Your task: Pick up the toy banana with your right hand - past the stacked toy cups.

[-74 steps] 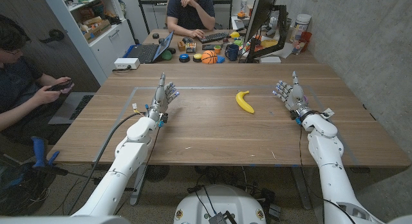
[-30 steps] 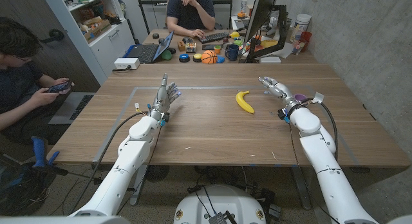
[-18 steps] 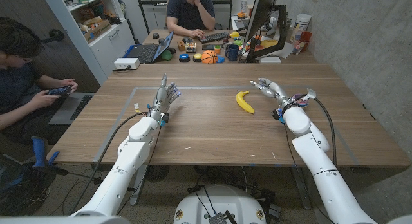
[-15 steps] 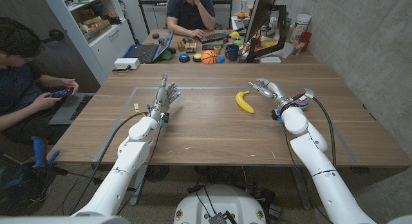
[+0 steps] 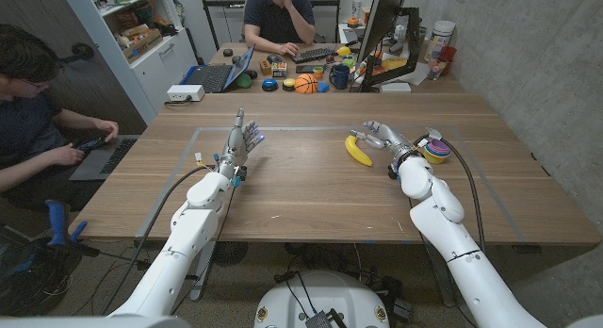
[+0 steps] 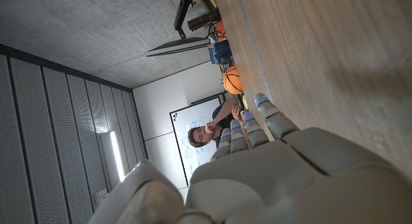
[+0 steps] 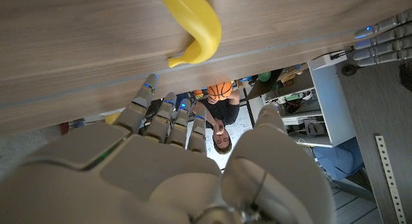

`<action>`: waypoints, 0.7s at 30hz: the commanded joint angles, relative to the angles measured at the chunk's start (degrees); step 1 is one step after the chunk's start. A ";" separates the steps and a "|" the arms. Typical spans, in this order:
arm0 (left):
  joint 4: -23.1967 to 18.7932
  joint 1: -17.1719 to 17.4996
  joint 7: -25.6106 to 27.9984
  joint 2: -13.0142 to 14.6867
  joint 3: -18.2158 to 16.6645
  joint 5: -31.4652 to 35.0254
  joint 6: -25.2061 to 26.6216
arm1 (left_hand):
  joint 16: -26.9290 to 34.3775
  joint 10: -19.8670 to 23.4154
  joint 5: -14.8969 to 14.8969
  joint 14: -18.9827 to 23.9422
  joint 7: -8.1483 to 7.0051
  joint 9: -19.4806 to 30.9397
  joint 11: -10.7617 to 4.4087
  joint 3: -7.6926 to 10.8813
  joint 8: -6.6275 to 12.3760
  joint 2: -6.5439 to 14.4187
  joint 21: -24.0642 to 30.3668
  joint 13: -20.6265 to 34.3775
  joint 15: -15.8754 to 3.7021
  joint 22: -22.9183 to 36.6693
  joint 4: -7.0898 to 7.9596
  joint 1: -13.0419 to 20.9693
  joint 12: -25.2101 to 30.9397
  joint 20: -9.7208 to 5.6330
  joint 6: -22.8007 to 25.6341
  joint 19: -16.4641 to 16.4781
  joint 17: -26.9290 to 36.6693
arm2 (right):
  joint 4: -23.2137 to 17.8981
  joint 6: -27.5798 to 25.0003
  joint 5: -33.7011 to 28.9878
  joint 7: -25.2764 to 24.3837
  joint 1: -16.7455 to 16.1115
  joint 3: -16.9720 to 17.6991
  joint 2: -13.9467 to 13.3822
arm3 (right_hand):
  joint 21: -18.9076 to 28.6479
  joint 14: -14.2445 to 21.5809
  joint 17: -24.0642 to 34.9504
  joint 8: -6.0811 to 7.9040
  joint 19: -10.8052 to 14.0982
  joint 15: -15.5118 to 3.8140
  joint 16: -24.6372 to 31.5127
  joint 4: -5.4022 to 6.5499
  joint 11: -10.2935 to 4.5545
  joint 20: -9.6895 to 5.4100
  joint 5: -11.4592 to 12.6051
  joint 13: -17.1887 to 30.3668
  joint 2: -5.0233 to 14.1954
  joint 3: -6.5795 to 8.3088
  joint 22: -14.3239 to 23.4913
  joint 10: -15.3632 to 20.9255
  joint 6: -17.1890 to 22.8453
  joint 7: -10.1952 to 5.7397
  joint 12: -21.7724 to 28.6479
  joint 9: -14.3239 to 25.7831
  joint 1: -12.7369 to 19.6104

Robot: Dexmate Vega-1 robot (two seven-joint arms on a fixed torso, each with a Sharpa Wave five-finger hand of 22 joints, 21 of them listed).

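Now the right hand (image 5: 380, 136), fingers spread and empty, hovered just beside the toy banana (image 5: 356, 149) mid-table; it needed lowering over the fruit before closing.

From my left wrist camera I see the palm of the left hand (image 6: 290, 179), pale grey and close to the lens, its fingers (image 6: 267, 111) straight and together, holding nothing. Beside them runs the wooden desk (image 6: 322, 50). Past the fingertips sits an orange basketball (image 6: 232, 79), with a blue mug (image 6: 220, 53) and a dark monitor (image 6: 183, 47) near it. A person (image 6: 206, 134) sits behind, one hand raised to the face, a whiteboard (image 6: 193, 121) behind them.
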 commanded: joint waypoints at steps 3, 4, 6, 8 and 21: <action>0.76 -0.14 -1.27 0.07 -0.28 -0.70 -1.03 | -0.14 0.00 0.29 0.30 -0.10 0.17 -0.11 -0.01 -0.28 0.47 -0.09 0.01 -0.27 0.23 -0.11 0.11 -0.01 0.29 0.04 -0.10 0.27 | 1.01 -7.43 -11.46 3.50 2.35 -7.68 -0.17 | -0.20 0.40 0.21 0.58 0.70 -1.85 -0.07 -0.28 0.16 -0.29 0.27 0.13 0.05 0.01 0.32 0.73 1.11 -0.15 0.37 0.13 0.46; 0.58 -0.06 -1.00 0.08 -0.29 -0.59 -0.79 | -0.15 -0.01 0.28 0.29 -0.15 0.17 -0.06 -0.01 -0.28 0.49 -0.10 0.00 -0.29 0.23 -0.13 0.13 -0.02 0.34 0.04 -0.13 0.27 | 1.18 -7.69 -11.98 3.63 2.45 -7.99 -0.13 | -0.18 0.41 0.21 0.59 0.81 -1.85 -0.08 -0.30 0.23 -0.36 0.28 0.14 0.03 0.00 0.32 0.71 1.20 -0.21 0.35 0.14 0.50; 0.61 0.07 -1.27 0.11 -0.37 -0.78 -1.01 | -0.15 0.02 0.27 0.30 -0.12 0.17 -0.08 -0.01 -0.28 0.58 -0.09 -0.01 -0.28 0.23 -0.17 0.21 -0.01 0.33 0.04 -0.10 0.27 | 1.56 -8.34 -13.38 3.38 2.56 -8.65 -0.02 | -0.21 0.52 0.21 0.62 0.88 -1.90 -0.08 -0.35 0.29 -0.44 0.29 0.14 0.02 -0.02 0.32 0.83 1.38 -0.21 0.38 0.17 0.60; 0.33 0.30 -1.12 0.14 -0.43 -0.76 -0.91 | -0.14 0.01 0.26 0.32 -0.17 0.17 -0.11 -0.01 -0.28 0.61 -0.08 -0.02 -0.31 0.23 -0.20 0.24 -0.02 0.32 0.04 -0.08 0.27 | 1.59 -8.81 -14.79 3.41 2.67 -9.35 -0.11 | -0.24 0.58 0.21 0.72 0.96 -1.90 -0.10 -0.41 0.21 -0.50 0.31 0.15 -0.01 -0.04 0.32 1.01 1.72 -0.14 0.43 0.19 0.70; -0.76 1.17 -2.08 0.28 -0.68 -1.22 -2.32 | -0.10 0.27 0.19 0.48 -0.41 0.16 -0.35 0.00 -0.18 0.90 -0.05 -0.07 -0.33 0.23 -0.38 0.51 0.06 0.42 0.37 0.06 0.26 | 0.75 -11.56 -19.25 2.64 2.87 -10.04 1.27 | -0.56 0.79 0.27 0.36 1.64 -1.77 -0.33 -0.54 0.44 -0.85 0.32 0.23 -1.21 -0.99 0.30 1.56 1.97 1.94 0.47 0.34 0.51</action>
